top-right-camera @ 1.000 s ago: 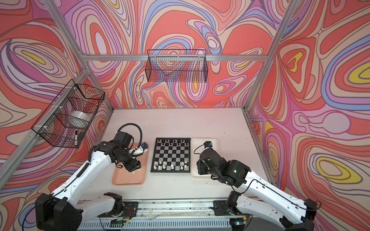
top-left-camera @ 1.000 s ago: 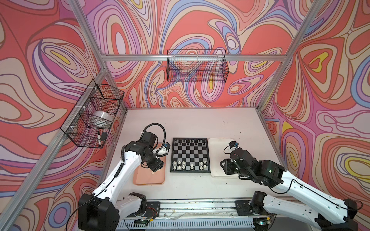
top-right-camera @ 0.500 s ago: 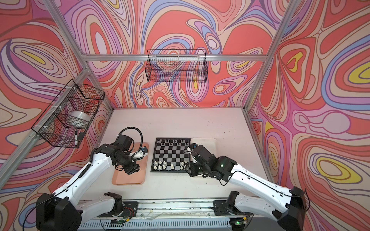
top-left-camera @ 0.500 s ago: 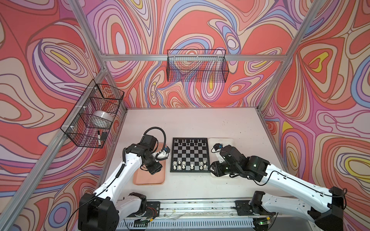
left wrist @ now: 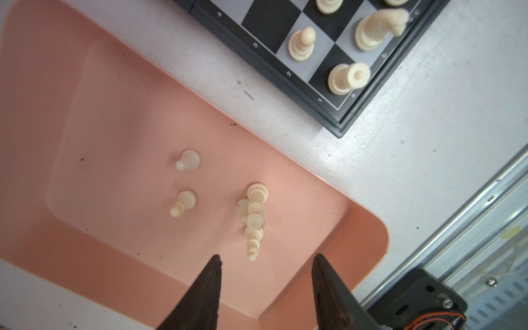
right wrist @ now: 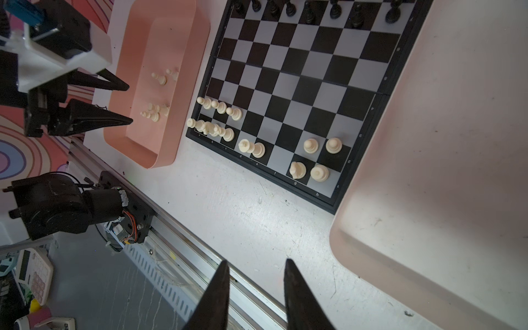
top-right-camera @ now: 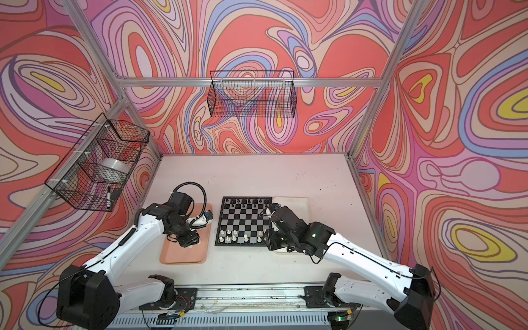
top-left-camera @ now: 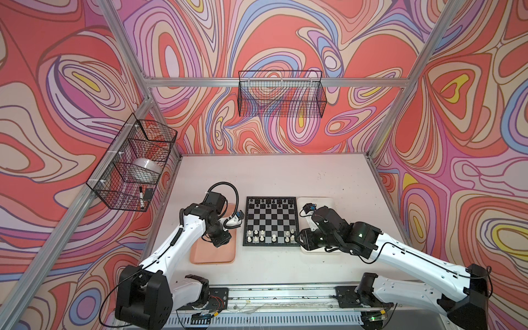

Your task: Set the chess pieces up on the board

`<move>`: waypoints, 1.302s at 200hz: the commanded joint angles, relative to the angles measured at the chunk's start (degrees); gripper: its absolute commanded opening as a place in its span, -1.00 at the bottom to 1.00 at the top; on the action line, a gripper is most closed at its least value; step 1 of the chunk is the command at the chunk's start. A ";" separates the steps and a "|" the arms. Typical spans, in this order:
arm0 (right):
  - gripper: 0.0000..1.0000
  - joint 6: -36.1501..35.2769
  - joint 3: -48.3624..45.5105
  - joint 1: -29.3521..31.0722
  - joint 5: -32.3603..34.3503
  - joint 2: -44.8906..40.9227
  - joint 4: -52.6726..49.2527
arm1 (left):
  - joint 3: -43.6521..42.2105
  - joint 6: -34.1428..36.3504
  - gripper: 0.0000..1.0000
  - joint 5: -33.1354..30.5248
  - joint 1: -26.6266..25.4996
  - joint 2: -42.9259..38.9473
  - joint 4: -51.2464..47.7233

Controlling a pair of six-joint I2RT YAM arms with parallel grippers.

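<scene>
The board (top-left-camera: 271, 221) lies mid-table, with black chess pieces (top-left-camera: 270, 202) on its two far rows and cream-white chess pieces (top-left-camera: 270, 237) on its two near rows. More cream-white pieces (left wrist: 253, 220) lie in the pink tray (top-left-camera: 213, 254), two of them pawns (left wrist: 187, 160) lying apart from the cluster. My left gripper (left wrist: 267, 257) hangs open over that tray, close to the cluster, with nothing between its fingers. My right gripper (right wrist: 256, 261) is open and empty, above the bare table by the board's near right corner (top-left-camera: 301, 240).
A white tray (top-left-camera: 317, 201) sits right of the board, partly under the right arm. Wire baskets hang on the back wall (top-left-camera: 281, 94) and the left wall (top-left-camera: 134, 165). A metal rail (top-left-camera: 285, 294) runs along the table's front edge.
The right arm has swung left from over the white tray to the board's near right corner. The left gripper stays over the pink tray with its jaws narrower.
</scene>
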 commanded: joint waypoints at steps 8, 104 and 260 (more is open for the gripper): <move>-0.35 0.29 0.36 -0.22 1.88 -0.38 -0.44 | -1.19 1.02 -0.09 1.12 0.41 1.87 1.57; -0.37 1.34 -1.52 -0.23 2.41 -2.09 0.62 | -4.12 0.72 -0.18 -0.21 0.35 3.97 5.44; -0.37 0.64 -1.52 -0.26 3.11 -1.74 0.16 | -3.99 1.12 -0.37 -1.43 0.42 7.64 6.89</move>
